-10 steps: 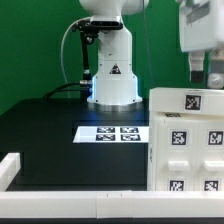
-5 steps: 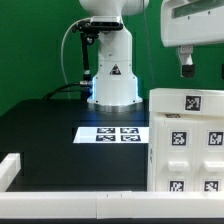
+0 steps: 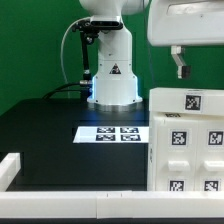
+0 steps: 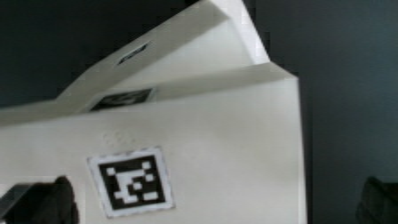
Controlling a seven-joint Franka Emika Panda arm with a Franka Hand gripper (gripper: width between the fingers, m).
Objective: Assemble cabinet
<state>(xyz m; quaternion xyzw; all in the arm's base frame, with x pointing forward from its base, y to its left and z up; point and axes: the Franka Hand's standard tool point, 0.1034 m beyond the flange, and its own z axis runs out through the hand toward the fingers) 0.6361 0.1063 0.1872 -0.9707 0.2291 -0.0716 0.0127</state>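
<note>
Claw (image 3: 181, 68) hanging spread, gripping nothing, poised above the cabinet (image 3: 187, 140) | cabinet sitting at the black tabletop's (image 3: 50, 135) edge on the exterior view's right, tagged faces showing | progress: assembled box seemingly standing; remaining steps cannot be told.

White cabinet (image 3: 187, 140) parts, black-and-white square tags on fronts. Marker board (image 3: 112, 133) white, black square patterns. Table (image 3: 60, 130) black, white rail (image 3: 20, 170) at near edge. Backdrop (image 3: 30, 45) green. Robot base (image 3: 112, 70) glossy white, black triangle sticker, bluish glow at foot.
</note>
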